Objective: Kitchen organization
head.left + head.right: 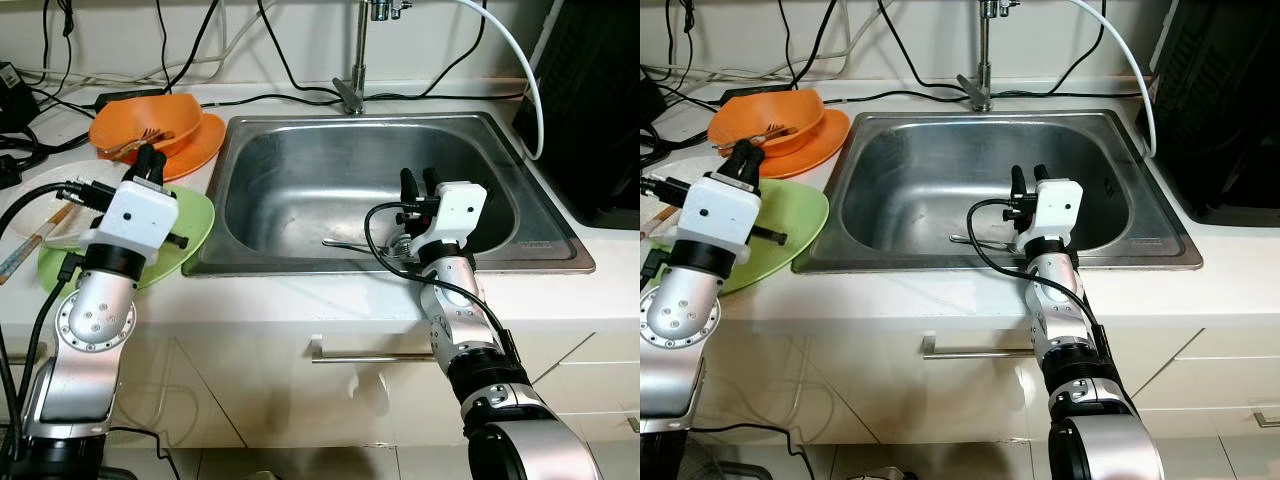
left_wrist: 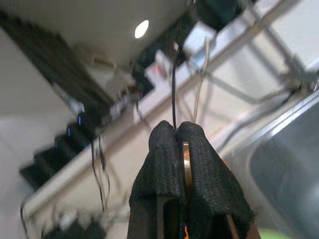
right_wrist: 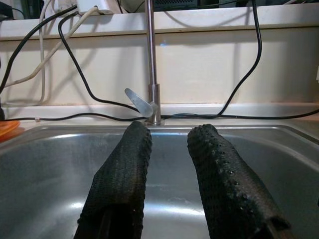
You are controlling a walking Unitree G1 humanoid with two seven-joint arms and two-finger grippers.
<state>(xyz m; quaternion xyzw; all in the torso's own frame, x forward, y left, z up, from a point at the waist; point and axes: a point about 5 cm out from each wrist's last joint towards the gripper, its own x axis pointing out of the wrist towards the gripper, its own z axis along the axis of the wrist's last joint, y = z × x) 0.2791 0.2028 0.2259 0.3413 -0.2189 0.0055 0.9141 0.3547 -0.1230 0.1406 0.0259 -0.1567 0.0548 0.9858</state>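
Steel sink (image 1: 520, 235) is holding a utensil (image 1: 345, 243) while the right gripper (image 1: 418, 182) is hovering above it and the left gripper (image 1: 152, 160) is pointing at the orange bowl (image 1: 150, 118). Left wrist view: fingers (image 2: 164, 154) are pressing together, empty. Right wrist view: fingers (image 3: 124, 169) are standing apart, facing the faucet (image 3: 151, 59).

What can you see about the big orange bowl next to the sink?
The orange bowl looks like smooth plastic, wide and shallow. It sits upright on a matching orange plate on the white counter, left of the steel sink, near the back wall. Something thin like a fork lies inside. Black cables run behind it. The left gripper is just in front of it.
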